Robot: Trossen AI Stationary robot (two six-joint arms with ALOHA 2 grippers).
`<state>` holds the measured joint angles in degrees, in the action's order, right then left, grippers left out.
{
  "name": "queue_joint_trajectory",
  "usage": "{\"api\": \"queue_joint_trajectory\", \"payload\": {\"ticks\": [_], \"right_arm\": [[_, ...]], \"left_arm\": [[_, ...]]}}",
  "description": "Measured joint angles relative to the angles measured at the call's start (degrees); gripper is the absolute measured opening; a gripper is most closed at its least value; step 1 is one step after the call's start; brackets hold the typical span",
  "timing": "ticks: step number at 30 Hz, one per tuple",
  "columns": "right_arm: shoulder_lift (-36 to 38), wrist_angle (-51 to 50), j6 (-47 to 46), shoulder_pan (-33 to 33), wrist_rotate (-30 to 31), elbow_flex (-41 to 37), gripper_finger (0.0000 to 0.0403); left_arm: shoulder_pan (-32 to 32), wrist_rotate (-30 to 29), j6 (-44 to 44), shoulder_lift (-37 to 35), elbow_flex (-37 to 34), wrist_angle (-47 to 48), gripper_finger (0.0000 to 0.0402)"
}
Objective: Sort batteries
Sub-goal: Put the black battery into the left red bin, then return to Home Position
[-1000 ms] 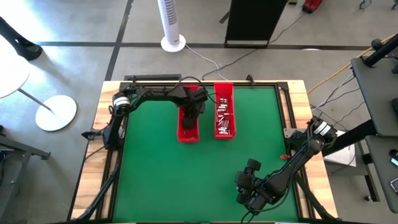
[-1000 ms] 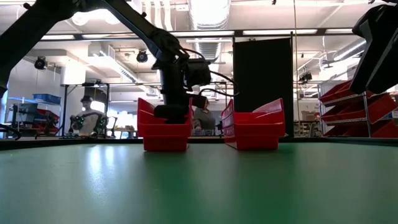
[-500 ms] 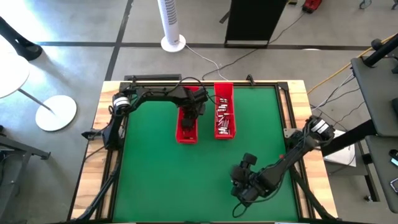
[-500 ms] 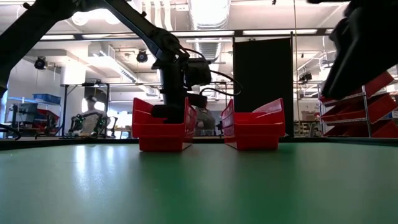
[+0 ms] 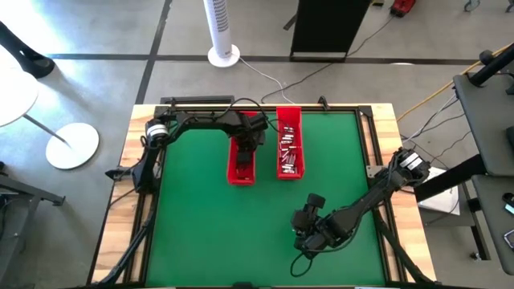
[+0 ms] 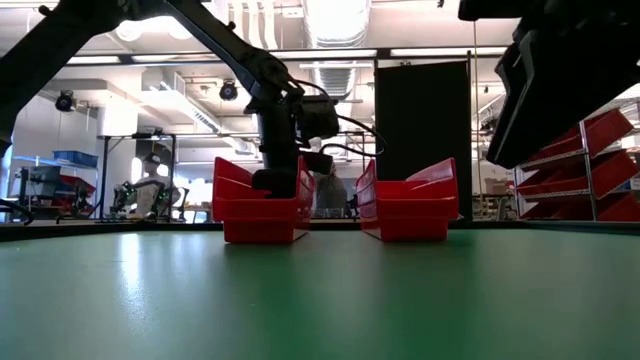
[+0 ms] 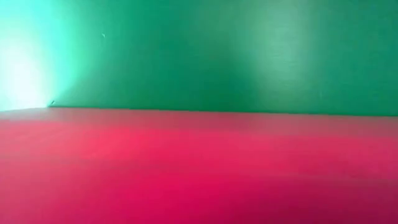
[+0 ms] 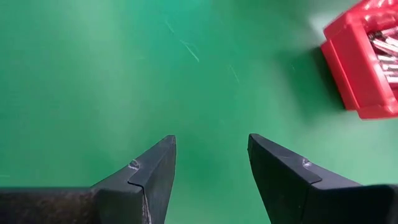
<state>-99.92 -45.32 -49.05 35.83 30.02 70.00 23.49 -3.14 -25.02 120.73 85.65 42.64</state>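
Your left pincer (image 5: pixel 243 154) sits down inside the left red tray (image 5: pixel 242 170), clenched, and you cannot tell if it holds anything. The batteries (image 5: pixel 289 152) lie in the right red tray (image 5: pixel 289 116) just beside it. Your right pincer (image 8: pixel 211 168) hangs released, empty, over the green surface (image 5: pixel 201 225), well apart from that left tray. Lifting crooked could knock the tray.

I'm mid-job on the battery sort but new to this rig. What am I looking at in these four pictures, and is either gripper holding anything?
Two dark robot arms work at a green table. One picture looks straight down, one looks level across the table, and two come from the wrists. Two red trays stand side by side: the right tray holds the batteries. The left gripper is down in the left tray, so its wrist picture shows only red plastic and green; whether it holds a battery cannot be seen. The right gripper hangs open and empty above bare table, nearer the front.
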Motion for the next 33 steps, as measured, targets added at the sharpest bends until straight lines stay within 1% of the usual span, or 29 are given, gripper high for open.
{"api": "queue_joint_trajectory", "payload": {"ticks": [3, 6, 11, 18, 22, 26, 30, 33], "right_arm": [[0.0, 0.0, 0.3, 0.0, 0.0, 0.0, 0.0194], [0.0, 0.3, 0.3, 0.0, 0.0, 0.0, 0.0194], [0.0, 0.6, 1.2, 0.0, 0.0, 0.4, 0.0194], [0.0, -1.3, 5.3, 0.6, 0.1, 4.3, 0.0194], [0.1, -1.7, 8.4, 0.7, 1.7, 6.2, 0.0194], [0.1, -1.6, 10.1, 0.7, 3.3, 7.5, 0.0194], [0.1, -1.5, 10.1, 0.7, 4.5, 7.7, 0.0194], [0.1, -0.7, 10.1, 0.7, 4.9, 7.7, 0.0194]], "left_arm": [[0.1, 0.0, 0.8, 0.0, 0.0, 0.0, 0.0033], [0.1, 0.0, 1.7, 0.0, 0.0, 0.0, 0.0048], [0.1, -0.6, 2.4, 0.0, 0.0, -0.1, 0.0090], [0.2, -3.1, 3.9, -1.2, 0.4, 0.3, 0.0153], [0.3, -3.3, 4.8, -4.5, 2.7, 1.1, 0.0191], [0.3, -3.3, 4.9, -7.3, 6.3, 5.8, 0.0222], [0.7, -3.2, 4.9, -11.4, 9.7, 11.2, 0.0239], [0.8, -3.0, 4.9, -15.8, 10.3, 14.3, 0.0242]]}}
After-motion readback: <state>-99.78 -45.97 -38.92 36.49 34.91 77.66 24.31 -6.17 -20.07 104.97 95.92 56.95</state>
